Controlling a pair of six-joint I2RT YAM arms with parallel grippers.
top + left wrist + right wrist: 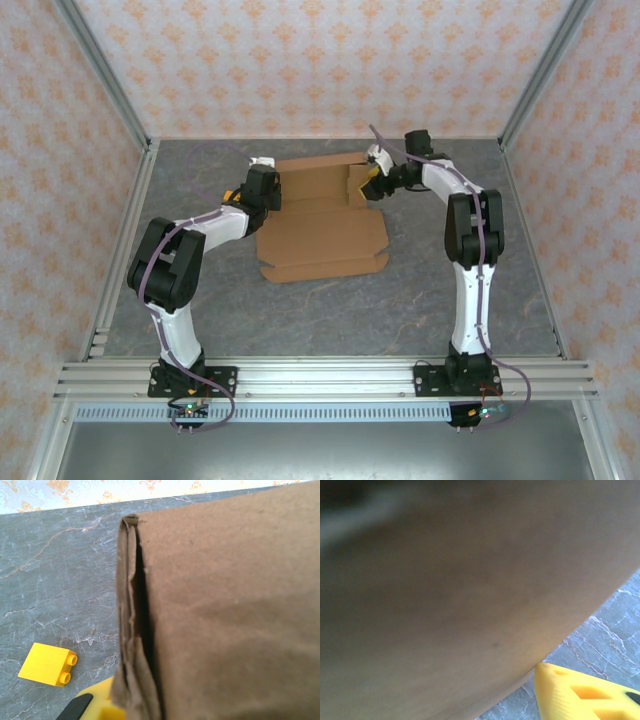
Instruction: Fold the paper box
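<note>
The paper box (322, 235) is a partly folded brown cardboard sheet with flaps, lying mid-table. One flap (355, 182) stands up at its far right. My left gripper (266, 192) sits at the sheet's far left edge. In the left wrist view, the folded, layered cardboard edge (131, 630) runs down into the jaws beside one yellow finger (97, 705), and the gripper is shut on it. My right gripper (373, 180) is at the raised flap. In the right wrist view, cardboard (445, 595) presses against one yellow finger (580, 695) and hides the other.
A small yellow toy block (47, 664) lies on the grey marbled table (330, 310) just left of the box edge. Patterned walls and metal frame posts enclose the table on three sides. Open tabletop lies in front of the box.
</note>
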